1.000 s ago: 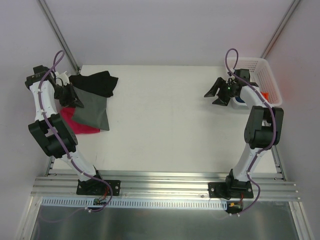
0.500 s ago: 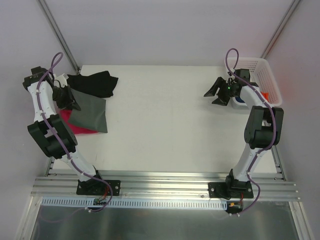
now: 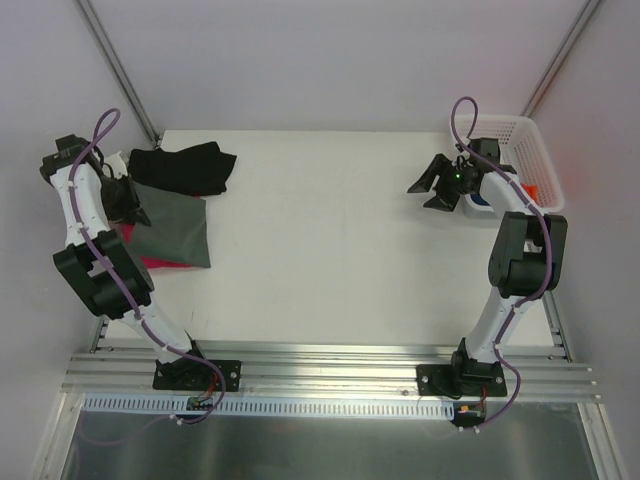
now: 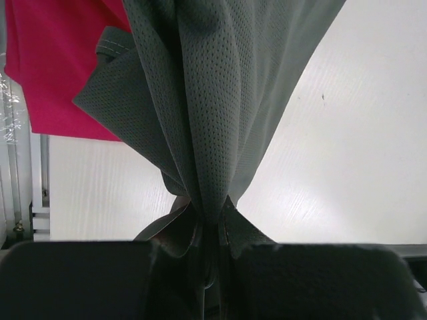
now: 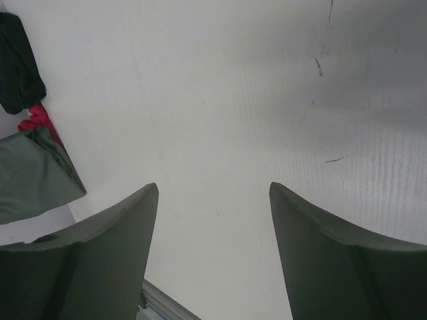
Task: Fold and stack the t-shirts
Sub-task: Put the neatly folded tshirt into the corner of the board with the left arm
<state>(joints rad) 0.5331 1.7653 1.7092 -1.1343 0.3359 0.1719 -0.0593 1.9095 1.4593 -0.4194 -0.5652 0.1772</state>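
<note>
Above the table, left jaws clamp dark grey t-shirt; right jaws gape.

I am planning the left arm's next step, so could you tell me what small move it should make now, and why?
Probably lower the left gripper a little and let go. It is shut on a bunched edge of the grey shirt, which drapes over the pink shirt, so setting it down would likely stack it there.
</note>
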